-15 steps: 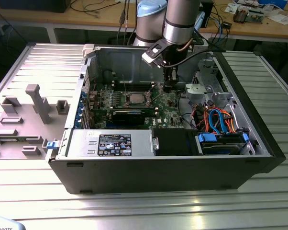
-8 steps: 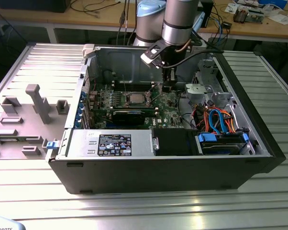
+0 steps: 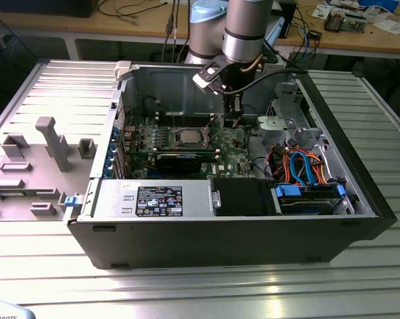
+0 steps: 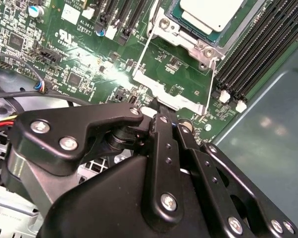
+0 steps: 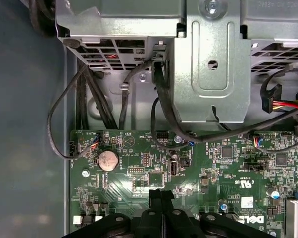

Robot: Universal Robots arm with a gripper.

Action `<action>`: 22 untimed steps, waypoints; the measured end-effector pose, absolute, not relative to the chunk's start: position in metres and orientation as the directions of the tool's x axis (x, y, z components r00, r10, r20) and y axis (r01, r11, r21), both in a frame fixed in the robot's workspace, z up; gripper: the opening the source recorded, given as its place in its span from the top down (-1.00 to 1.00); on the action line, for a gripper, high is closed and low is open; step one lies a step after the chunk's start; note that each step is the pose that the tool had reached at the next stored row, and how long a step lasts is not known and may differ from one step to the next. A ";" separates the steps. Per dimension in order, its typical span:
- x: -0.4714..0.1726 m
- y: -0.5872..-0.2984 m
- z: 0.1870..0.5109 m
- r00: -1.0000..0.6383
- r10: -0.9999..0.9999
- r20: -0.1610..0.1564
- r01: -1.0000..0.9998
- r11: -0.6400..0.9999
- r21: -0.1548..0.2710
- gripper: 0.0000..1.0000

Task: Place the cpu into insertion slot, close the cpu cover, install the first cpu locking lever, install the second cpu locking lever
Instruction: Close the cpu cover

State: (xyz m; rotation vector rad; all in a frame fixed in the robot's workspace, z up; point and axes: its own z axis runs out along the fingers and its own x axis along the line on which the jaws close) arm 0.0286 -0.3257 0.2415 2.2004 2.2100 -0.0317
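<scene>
One cpu (image 4: 213,11) lies flat, silver top up, in the insertion slot (image 4: 187,40), its edges square with the rim. Just beside it, toward the exterior view's right, the arm (image 3: 243,33) stands upright inside the computer case (image 3: 220,232). Its jaws are pressed together, gripping nothing, close over the green motherboard (image 5: 188,168).

Open computer case (image 3: 240,239) on your ribbed metal table (image 3: 200,286).
You have a labelled power supply (image 3: 153,198) along its near wall, orange cables (image 3: 306,166) toward the exterior view's right, grey holders (image 3: 50,143) outside on that view's left.
</scene>
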 end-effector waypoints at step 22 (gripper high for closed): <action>0.014 -0.324 0.247 -0.004 1.000 -0.031 1.000 0.004 0.004 0.79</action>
